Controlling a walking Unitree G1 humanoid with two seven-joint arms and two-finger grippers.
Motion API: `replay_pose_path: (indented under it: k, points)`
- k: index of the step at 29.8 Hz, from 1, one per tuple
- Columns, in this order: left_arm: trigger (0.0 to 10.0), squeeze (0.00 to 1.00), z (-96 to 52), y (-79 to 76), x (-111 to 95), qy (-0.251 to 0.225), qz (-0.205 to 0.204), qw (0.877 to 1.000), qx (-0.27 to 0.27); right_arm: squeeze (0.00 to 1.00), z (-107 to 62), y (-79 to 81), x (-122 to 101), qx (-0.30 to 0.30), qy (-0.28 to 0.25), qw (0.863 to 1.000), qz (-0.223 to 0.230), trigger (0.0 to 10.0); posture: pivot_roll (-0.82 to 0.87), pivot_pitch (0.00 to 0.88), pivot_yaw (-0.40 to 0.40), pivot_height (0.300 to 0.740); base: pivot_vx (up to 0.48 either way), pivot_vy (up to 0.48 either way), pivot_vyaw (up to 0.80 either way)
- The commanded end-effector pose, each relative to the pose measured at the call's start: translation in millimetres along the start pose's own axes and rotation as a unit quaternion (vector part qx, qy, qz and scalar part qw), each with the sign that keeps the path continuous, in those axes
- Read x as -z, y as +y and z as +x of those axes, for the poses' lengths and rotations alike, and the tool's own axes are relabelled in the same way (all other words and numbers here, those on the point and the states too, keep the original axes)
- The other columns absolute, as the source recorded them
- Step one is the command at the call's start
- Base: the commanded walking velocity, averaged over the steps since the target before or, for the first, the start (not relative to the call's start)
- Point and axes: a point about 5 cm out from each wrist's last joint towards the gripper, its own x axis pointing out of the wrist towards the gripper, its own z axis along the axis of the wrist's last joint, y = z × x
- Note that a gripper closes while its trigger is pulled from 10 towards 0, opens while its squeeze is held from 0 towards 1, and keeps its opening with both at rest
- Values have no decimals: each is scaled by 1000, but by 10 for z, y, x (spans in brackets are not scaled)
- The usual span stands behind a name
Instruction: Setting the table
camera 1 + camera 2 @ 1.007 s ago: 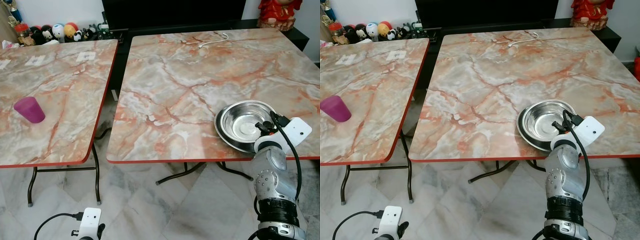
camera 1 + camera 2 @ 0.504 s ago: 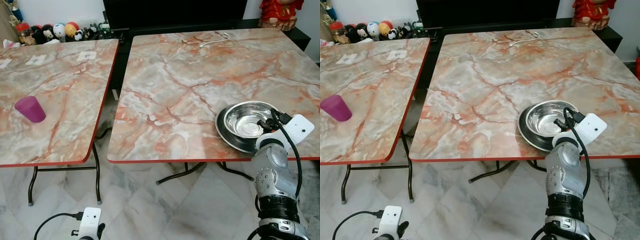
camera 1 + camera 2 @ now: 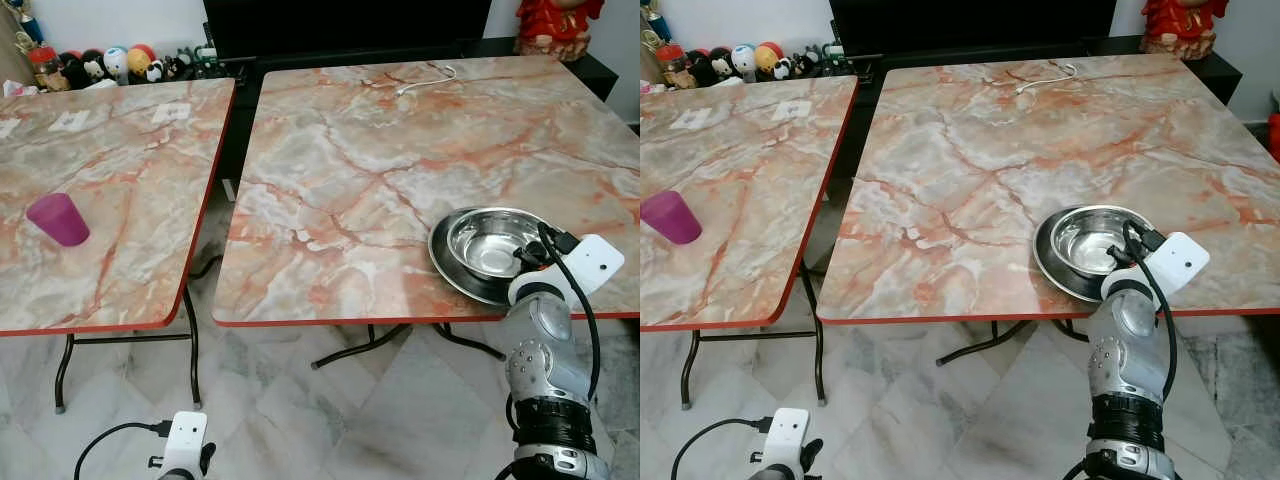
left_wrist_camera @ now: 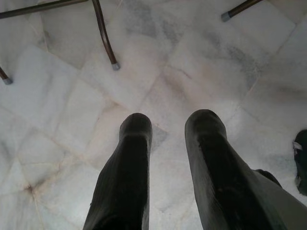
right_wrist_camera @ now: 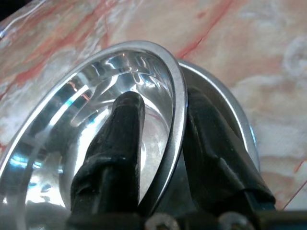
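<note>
A shiny steel bowl (image 3: 487, 243) sits in a wider steel plate (image 3: 446, 268) at the near right edge of the right marble table (image 3: 380, 170). My right gripper (image 3: 527, 254) reaches over that edge and is open around the bowl's near rim. In the right wrist view one finger lies inside the bowl (image 5: 96, 129) and the other between its wall and the plate (image 5: 235, 115), with the rim raised above the plate. A purple cup (image 3: 58, 219) lies on its side on the left table (image 3: 130, 180). My left gripper (image 4: 168, 122) hangs open over the tiled floor.
A narrow gap (image 3: 225, 170) separates the two red-edged folding tables. A white cable (image 3: 425, 80) lies at the right table's far side. Small toys (image 3: 110, 62) line the back left and a red figurine (image 3: 555, 25) stands on the dark cabinet behind.
The bowl has tipped and shifted a little within the plate, with my right gripper open around its rim. The view wobbled slightly; the left arm still hangs.
</note>
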Motion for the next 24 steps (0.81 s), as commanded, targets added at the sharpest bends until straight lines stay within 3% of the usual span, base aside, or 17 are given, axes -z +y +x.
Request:
replay_pose_path:
  k: [1, 24]
  points:
    - [10000, 0, -11, 20, 38, 6, -2, 1000, -5, 0, -32, 53, -7, -13, 0, 1000, -1, 10000, -134, 100, 62, 740, 0, 0, 0]
    - [10000, 0, 1, -5, -22, -10, -2, 1000, -1, 0, -103, 3, 18, 13, -10, 999, -40, 10000, -139, 102, 59, 740, 0, 0, 0]
